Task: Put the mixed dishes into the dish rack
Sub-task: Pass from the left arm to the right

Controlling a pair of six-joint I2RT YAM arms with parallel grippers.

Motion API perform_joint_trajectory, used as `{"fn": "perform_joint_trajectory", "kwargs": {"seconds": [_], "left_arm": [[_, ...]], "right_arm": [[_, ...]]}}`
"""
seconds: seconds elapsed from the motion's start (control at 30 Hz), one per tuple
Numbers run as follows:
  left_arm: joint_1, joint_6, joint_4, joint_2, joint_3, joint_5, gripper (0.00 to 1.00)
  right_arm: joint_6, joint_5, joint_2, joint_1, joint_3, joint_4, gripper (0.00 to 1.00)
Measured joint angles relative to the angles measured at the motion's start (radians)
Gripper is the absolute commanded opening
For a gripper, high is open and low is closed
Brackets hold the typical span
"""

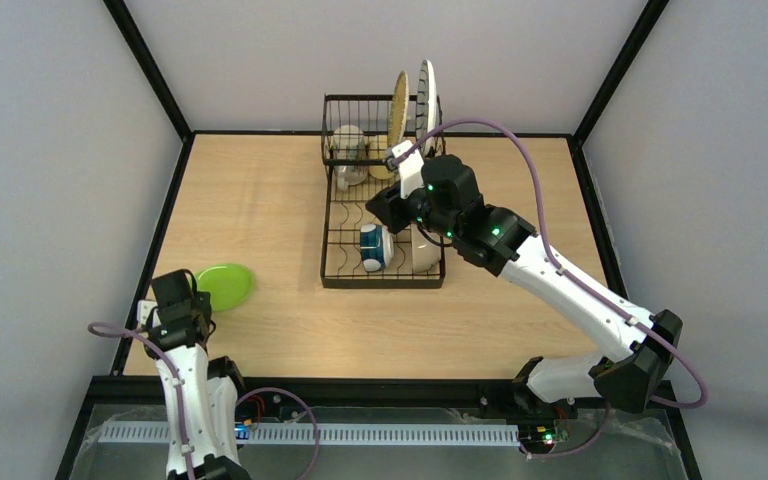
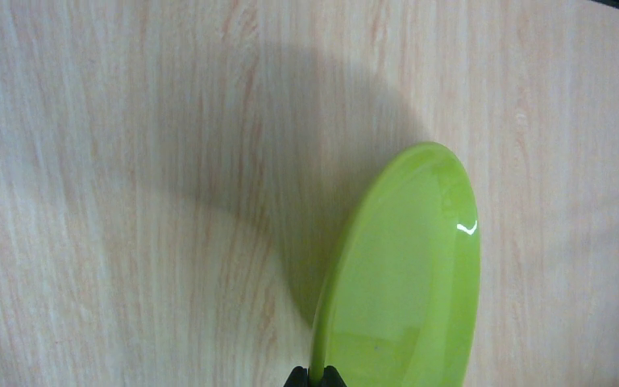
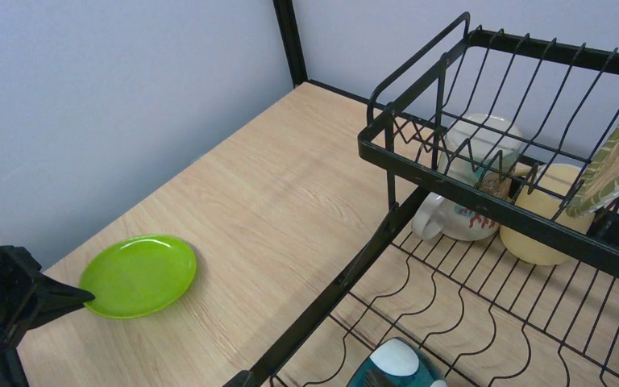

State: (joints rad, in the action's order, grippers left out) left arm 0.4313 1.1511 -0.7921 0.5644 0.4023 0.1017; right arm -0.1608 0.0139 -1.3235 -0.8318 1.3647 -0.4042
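Note:
My left gripper (image 1: 196, 292) (image 2: 315, 376) is shut on the near rim of the lime-green plate (image 1: 225, 286) (image 2: 407, 274) (image 3: 139, 275), which tilts over the wooden table at the left. The black wire dish rack (image 1: 332, 270) (image 3: 483, 205) stands at the centre back. It holds the yellow woven plate (image 1: 398, 108) (image 3: 616, 157) and the striped white plate (image 1: 426, 95) on edge. The beige mug (image 1: 348, 150) (image 3: 471, 181), yellow mug (image 3: 536, 234), blue-white bowl (image 1: 371, 247) (image 3: 395, 367) and white bowl (image 1: 423, 255) sit in it too. My right gripper (image 1: 385, 208) hovers open over the rack, holding nothing.
Black frame posts and grey walls bound the table (image 1: 260, 200) on three sides. The right arm stretches diagonally from the near right corner to the rack. Bare wood lies between the green plate and the rack's left side.

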Motion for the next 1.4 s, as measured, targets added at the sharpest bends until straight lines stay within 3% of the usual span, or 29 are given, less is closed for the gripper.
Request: {"fn": "perform_joint_trajectory", "kwargs": {"seconds": [0.5, 0.73, 1.4], "left_arm": [[0.0, 0.002, 0.047, 0.04, 0.149, -0.039, 0.02], [0.0, 0.026, 0.069, 0.046, 0.169, -0.074, 0.02], [-0.024, 0.016, 0.148, 0.157, 0.347, -0.268, 0.02]], "right_arm": [[-0.001, 0.028, 0.0, 0.0, 0.0, 0.003, 0.78], [-0.005, 0.053, -0.008, 0.0, 0.003, 0.003, 0.85], [-0.08, 0.261, -0.158, 0.0, 0.133, 0.022, 0.94]]}}
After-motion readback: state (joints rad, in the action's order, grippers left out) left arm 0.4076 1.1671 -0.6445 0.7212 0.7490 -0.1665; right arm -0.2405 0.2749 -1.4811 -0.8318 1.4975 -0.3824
